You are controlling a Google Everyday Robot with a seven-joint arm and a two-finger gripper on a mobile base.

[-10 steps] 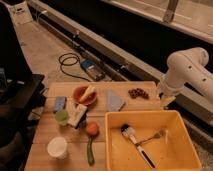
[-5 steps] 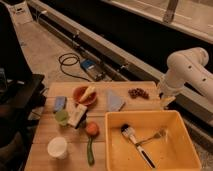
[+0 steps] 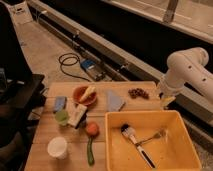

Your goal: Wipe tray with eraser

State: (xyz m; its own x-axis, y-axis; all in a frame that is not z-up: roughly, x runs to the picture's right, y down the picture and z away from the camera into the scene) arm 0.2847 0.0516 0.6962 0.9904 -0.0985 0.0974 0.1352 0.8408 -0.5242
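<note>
The gripper (image 3: 165, 99) hangs at the end of the white arm (image 3: 186, 72), over the right edge of the wooden surface (image 3: 41, 134), just beyond the far right corner of the tray (image 3: 112, 145). Whether it is released or clenched cannot be told; nothing shows in its hold.

The tray sits at the near right of the surface. Inside it lie a brush (image 3: 134, 141), bristles toward the far left corner, and a fork (image 3: 153, 137) beside the brush handle.

The eraser (image 3: 77, 114) lies on the surface left of the tray and well apart from the gripper, pale top up with a dark edge showing below. It sits between a green cup (image 3: 62, 117) on its left and an orange fruit (image 3: 92, 129) at its near right, just in front of the orange bowl (image 3: 83, 95). A blue block (image 3: 60, 103) lies left of the bowl.

A white cup (image 3: 57, 147) and a green vegetable (image 3: 90, 150) stand nearer the front. A blue-grey cloth (image 3: 115, 101) and a brown cluster (image 3: 138, 93) lie behind the tray.

On the floor, a white sheet (image 3: 20, 12) at the far left bears dark marks too blurred to read.
</note>
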